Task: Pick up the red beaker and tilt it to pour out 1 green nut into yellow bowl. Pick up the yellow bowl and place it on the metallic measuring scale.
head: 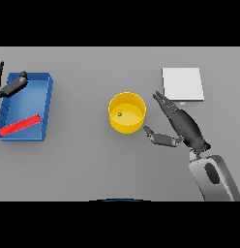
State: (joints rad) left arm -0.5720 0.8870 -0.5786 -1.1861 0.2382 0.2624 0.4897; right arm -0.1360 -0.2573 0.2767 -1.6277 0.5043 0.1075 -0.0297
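Observation:
The yellow bowl (127,113) stands upright in the middle of the table, with one small green nut (120,114) lying inside it. My right hand (182,126) is just to the right of the bowl, fingers straight and thumb spread toward its base, not touching it. The red beaker (19,125) lies on its side in a blue tray (47,104) at the left. My left hand (10,86) shows at the far left edge over the tray's back corner, fingers relaxed and empty. The metallic scale (183,84) is a pale square plate at the back right.
The blue tray takes up the left side of the table. The scale sits just behind my right hand's fingertips. Bare grey table lies between the bowl and the tray and along the front.

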